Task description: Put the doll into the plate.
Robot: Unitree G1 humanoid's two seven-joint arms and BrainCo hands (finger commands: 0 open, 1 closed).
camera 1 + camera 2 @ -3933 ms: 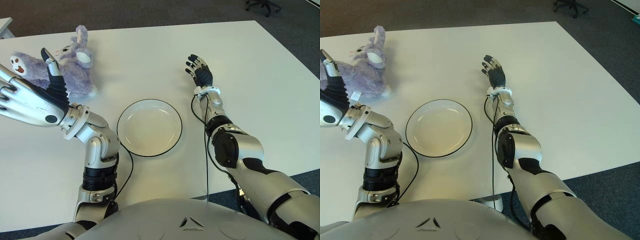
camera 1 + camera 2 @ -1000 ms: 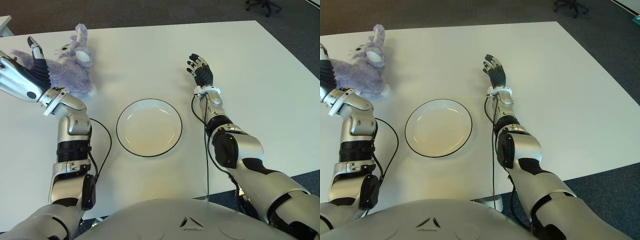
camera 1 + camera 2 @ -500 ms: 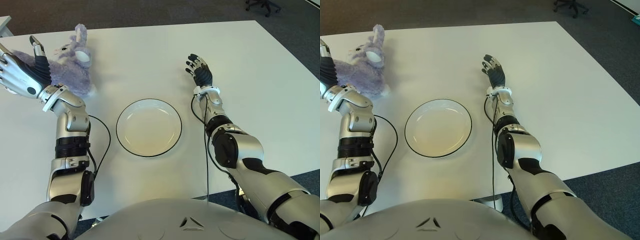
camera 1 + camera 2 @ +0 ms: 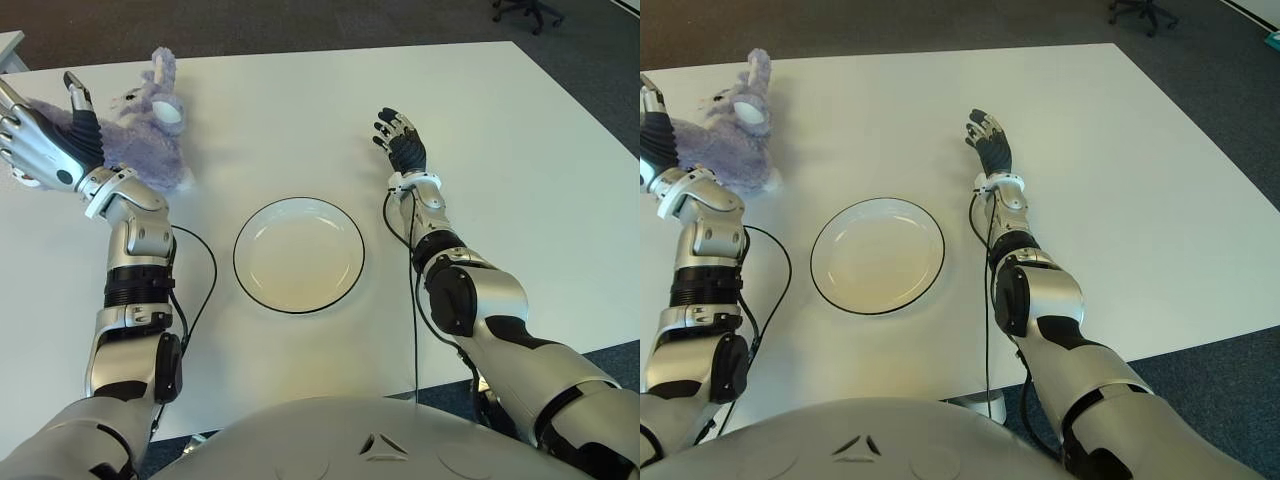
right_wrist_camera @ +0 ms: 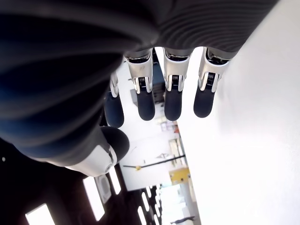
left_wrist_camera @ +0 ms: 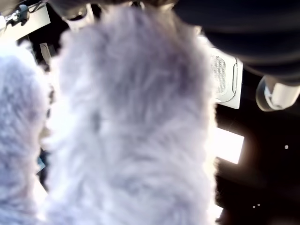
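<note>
A fluffy purple doll (image 4: 145,135) lies at the far left of the white table (image 4: 520,160), its ears pointing away from me. My left hand (image 4: 42,135) is right beside the doll on its left side, fingers spread and thumb raised, holding nothing. In the left wrist view the doll's fur (image 6: 131,131) fills the picture from very close. The white plate (image 4: 298,254) with a dark rim sits bare in the middle of the table, to the right of the doll. My right hand (image 4: 398,140) shows to the right of the plate, fingers (image 5: 172,101) relaxed and open.
Black cables (image 4: 200,290) run along both forearms near the plate. The table's far edge lies close behind my left hand. Dark carpet (image 4: 590,70) and a chair base (image 4: 525,12) are beyond the table's far right corner.
Over the last seconds my left hand has moved a little farther forward at the doll's left side. In the last second it only shifted slightly. The right arm, doll and plate have not moved.
</note>
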